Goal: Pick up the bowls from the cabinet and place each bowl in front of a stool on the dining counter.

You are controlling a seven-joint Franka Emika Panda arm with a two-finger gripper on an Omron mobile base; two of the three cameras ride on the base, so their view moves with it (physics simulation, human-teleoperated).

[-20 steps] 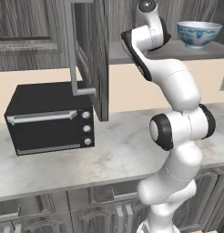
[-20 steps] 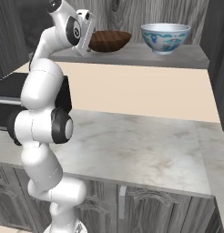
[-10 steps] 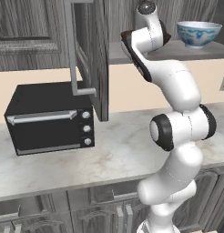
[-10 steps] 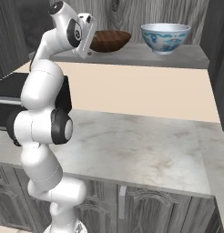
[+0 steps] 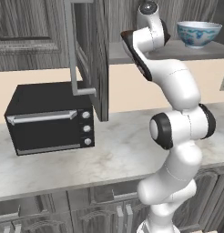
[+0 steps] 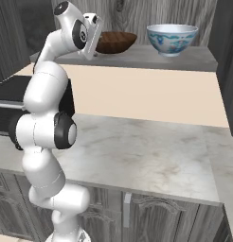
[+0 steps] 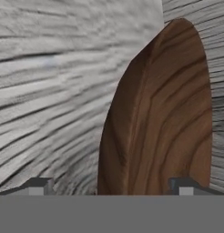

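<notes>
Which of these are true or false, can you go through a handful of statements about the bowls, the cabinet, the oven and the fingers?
1. The wide, shallow dark brown wooden bowl sits on the grey cabinet shelf. True.
2. The round white bowl with blue-green pattern is on the marble counter. False: it stands on the shelf, beside the wooden bowl.
3. The grey woodgrain cabinet door is shut. False: it is swung open.
4. The black toaster oven stands on the light marble counter. True.
5. The fingers have closed on the wooden bowl. False: they stand apart, with the bowl lying between them.
</notes>
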